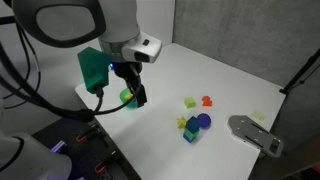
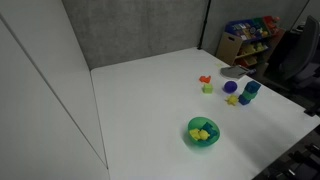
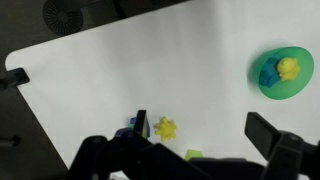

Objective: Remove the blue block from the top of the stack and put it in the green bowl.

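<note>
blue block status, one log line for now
blue block: atop stack | jaws: open, empty | green bowl: apart from stack | pick: not yet done

Table top (image 2: 150, 110), white, smooth, matt; green bowl (image 2: 204, 144), smooth plastic with a slight sheen; back wall (image 2: 140, 30), grey, rough, felt-like panel; arm casing (image 1: 118, 25), glossy white plastic; gripper (image 1: 138, 98), matt black.

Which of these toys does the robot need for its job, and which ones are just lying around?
For the job:
blue block
stack
green bowl

Just lying about:
yellow star
purple round piece
yellow-green block
orange piece
grey object
</note>
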`<state>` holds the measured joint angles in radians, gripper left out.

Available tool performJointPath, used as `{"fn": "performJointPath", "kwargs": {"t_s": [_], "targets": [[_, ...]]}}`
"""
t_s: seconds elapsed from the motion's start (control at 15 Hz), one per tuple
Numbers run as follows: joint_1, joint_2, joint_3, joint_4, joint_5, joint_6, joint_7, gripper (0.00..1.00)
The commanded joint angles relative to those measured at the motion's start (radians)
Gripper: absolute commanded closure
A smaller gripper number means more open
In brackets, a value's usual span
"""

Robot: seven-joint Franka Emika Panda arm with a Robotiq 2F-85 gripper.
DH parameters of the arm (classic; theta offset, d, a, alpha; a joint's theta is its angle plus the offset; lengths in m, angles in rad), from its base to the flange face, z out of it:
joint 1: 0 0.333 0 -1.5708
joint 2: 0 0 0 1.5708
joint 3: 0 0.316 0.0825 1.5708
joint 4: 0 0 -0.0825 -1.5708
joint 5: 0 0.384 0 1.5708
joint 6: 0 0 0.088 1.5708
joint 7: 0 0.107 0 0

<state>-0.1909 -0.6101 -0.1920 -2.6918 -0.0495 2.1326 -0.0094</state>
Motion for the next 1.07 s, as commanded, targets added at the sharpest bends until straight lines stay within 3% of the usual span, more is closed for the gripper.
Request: {"fn": "performJointPath", "kwargs": {"t_s": [0.0,0.47,1.0], "targets": [[-0.008,0.001,0.008,0.001,0.006,-0.002,-0.005,0.0],[-0.008,0.001,0.008,0.001,0.006,-0.002,-0.005,0.0],[0.058,0.17,0.06,0.174,0.069,-0.022,0.031,0.0]]}}
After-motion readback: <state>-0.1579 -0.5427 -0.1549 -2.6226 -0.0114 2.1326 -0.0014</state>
